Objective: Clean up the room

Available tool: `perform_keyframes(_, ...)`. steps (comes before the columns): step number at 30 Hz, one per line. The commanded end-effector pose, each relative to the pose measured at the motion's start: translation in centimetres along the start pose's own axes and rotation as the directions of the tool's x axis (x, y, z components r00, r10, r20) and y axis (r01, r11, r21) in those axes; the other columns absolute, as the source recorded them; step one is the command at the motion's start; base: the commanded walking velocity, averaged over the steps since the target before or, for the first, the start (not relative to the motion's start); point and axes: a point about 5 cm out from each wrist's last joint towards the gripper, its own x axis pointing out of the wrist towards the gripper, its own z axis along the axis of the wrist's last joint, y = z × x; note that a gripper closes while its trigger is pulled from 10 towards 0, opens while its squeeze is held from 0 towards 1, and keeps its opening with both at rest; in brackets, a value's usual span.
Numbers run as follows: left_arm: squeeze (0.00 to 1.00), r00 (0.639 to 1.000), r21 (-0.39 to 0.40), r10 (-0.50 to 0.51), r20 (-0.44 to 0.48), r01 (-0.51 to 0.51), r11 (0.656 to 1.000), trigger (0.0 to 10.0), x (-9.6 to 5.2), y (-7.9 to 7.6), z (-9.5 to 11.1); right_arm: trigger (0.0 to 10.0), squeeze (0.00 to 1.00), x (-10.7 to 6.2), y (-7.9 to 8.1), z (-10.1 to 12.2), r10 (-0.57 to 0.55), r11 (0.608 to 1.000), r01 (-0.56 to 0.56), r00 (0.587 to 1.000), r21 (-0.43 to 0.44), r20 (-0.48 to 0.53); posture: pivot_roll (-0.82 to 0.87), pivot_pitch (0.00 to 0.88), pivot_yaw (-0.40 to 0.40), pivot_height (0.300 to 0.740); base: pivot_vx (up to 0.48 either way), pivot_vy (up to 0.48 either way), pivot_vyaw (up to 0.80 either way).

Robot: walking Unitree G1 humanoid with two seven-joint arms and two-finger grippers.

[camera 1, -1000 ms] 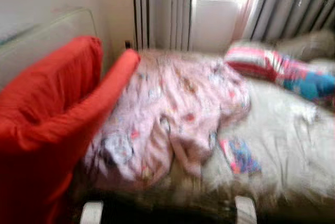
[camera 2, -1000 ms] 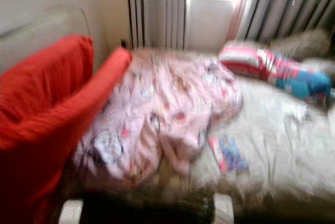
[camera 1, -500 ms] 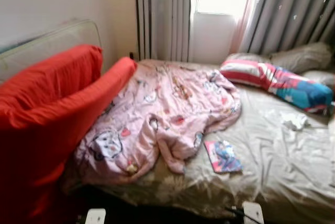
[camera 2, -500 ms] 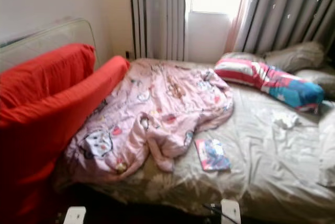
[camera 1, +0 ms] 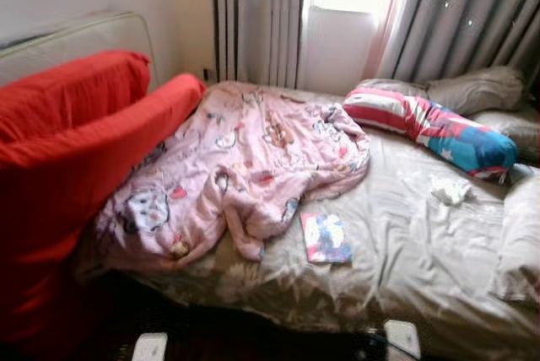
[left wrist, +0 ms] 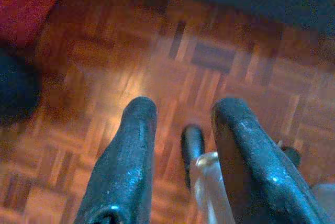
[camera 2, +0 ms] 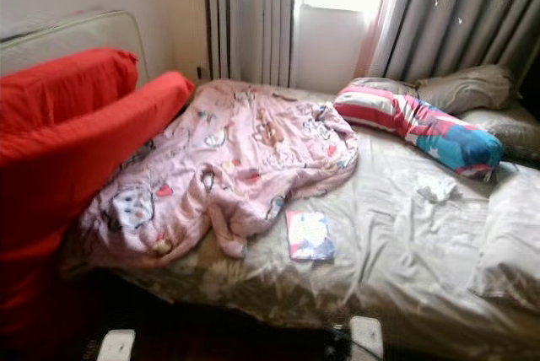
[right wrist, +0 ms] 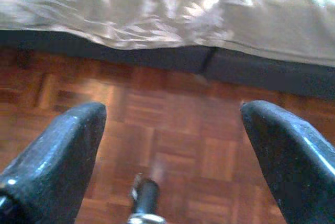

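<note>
From the head views, a bed with a wrinkled beige sheet carries a crumpled pink cartoon-print blanket heaped along its left edge, against a red fabric-covered chair. A small colourful picture book lies flat near the foot edge, just beside the blanket's trailing fold. A striped red, white and blue bolster pillow sits at the head end by the grey curtains, and a crumpled white tissue rests on the sheet near the right edge.

In the left wrist view, the left pincer hangs over brown parquet floor, its fingers moderately apart and empty.

In the right wrist view, the right pincer is spread wide, empty, above the same floor beside the bed's foot edge.

The likely risk: reaching for the thin, flat book could pinch the sheet or blanket fold with it, dragging bedding along
</note>
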Motion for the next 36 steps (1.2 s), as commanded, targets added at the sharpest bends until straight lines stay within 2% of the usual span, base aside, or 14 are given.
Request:
perform_keyframes(1, 0.00, 1.000, -0.002, -0.019, 0.004, 0.019, 1.000, 10.0, 0.06, -0.81, 0.30, 10.0, 0.00, -0.19, -1.22, -0.14, -0.033, 0.999, 0.033, 0.999, 0.006, -0.005, 0.02, 0.000, -0.064, 0.740, 0.000, -0.292, 0.00)
perform_keyframes(14, 0.00, 1.000, 0.000, -0.024, 0.000, 0.024, 1.000, 10.0, 0.05, -0.88, 0.19, 10.0, 0.00, -0.21, -1.31, -0.11, -0.031, 0.999, 0.031, 1.000, -0.029, -0.004, 0.01, 0.000, -0.063, 0.740, 0.000, -0.289, 0.00)
perform_keyframes(16, 0.00, 1.000, 0.003, -0.024, 0.000, 0.024, 1.000, 10.0, 0.05, -0.87, 0.19, 10.0, 0.00, -0.21, -1.29, -0.08, -0.027, 0.999, 0.027, 1.000, -0.038, -0.003, 0.01, 0.000, -0.059, 0.740, 0.000, -0.287, 0.80)
perform_keyframes(21, 0.00, 1.000, 0.007, -0.024, 0.000, 0.024, 1.000, 10.0, 0.04, -0.86, 0.14, 10.0, 0.00, -0.23, -1.29, -0.19, -0.027, 0.999, 0.027, 1.000, -0.027, -0.004, 0.00, 0.000, -0.057, 0.740, 0.000, -0.287, 0.79)
perform_keyframes(36, 0.00, 1.000, 0.017, -0.029, -0.005, 0.029, 0.999, 10.0, 0.01, -0.85, -0.07, 10.0, 0.00, -0.27, -1.31, -0.47, -0.031, 1.000, 0.031, 0.999, -0.005, -0.011, 0.00, 0.000, -0.055, 0.740, 0.000, -0.288, 0.00)
